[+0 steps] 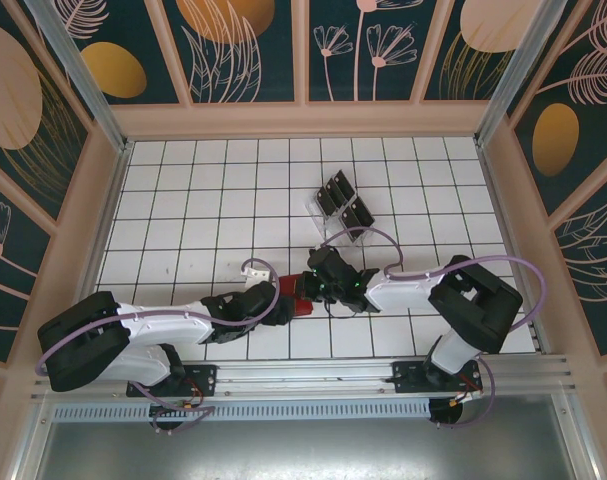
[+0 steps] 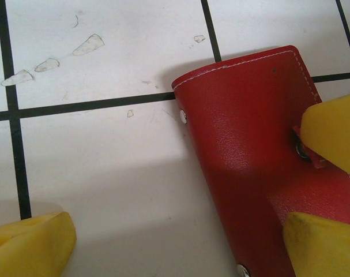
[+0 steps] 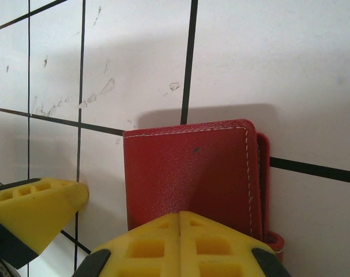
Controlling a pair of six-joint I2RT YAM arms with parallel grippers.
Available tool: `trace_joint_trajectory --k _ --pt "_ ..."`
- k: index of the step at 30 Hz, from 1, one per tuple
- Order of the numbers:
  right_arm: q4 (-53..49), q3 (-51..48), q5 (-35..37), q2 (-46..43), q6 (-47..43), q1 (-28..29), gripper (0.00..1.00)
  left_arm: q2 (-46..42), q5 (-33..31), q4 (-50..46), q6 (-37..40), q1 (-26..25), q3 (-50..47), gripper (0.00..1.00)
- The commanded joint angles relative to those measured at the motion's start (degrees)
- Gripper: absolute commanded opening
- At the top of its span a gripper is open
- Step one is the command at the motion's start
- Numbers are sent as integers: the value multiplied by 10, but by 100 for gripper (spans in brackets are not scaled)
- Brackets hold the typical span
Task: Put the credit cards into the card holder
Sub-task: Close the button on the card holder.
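Flat on the worktop (image 1: pixel 183 210) of glossy white tiles with thin black grid lines: the card holder (image 1: pixel 301 306), folded shut, near the front edge and between the two arms. Close up, a grained red leather-like skin, pale stitching along the edges, one rounded fold, small round metal rivets, and a narrow red tab at one side.

Left gripper (image 2: pixel 175 248): spread wide open. Blocky yellow fingers (image 2: pixel 25 251), smooth and matte, one over bare tile beside the holder, the other over the holder's lower corner. Hard to tell whether either touches.

Right gripper (image 3: pixel 179 242): closed, empty as far as can be seen. Two yellow fingers with a moulded waffle pattern, pressed together along a thin seam, tips lying against the holder's red face close to the tab. No telling whether the tab is caught between them.

Farther back on the worktop, well apart from the holder: the credit cards (image 1: pixel 330 196), thin black rectangles standing tilted in the slots of a clear plastic rack (image 1: pixel 321 222).
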Motion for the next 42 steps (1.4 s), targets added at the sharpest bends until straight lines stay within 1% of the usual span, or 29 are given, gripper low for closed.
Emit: trace_joint_trajectory --k 1,15,21,28,36,39,42 --pt "9 -1 1 7 -4 3 0 29 48 -23 -3 6 -26 94" --pt "22 -43 2 13 14 15 0 28 46 -26 -3 6 -25 94" --pt "14 -58 11 27 17 23 0 26 46 -27 -4 6 -23 94" --pt "24 -93 25 45 35 40 0 24 44 -30 -5 5 -21 94" --pt "43 -119 25 62 55 53 0 21 42 -33 -7 5 -19 94" --pt "31 -105 31 51 48 53 0 9 35 -44 -9 5 -13 95" --pt "2 -62 34 34 25 48 1 -19 17 -67 -13 5 -4 96"
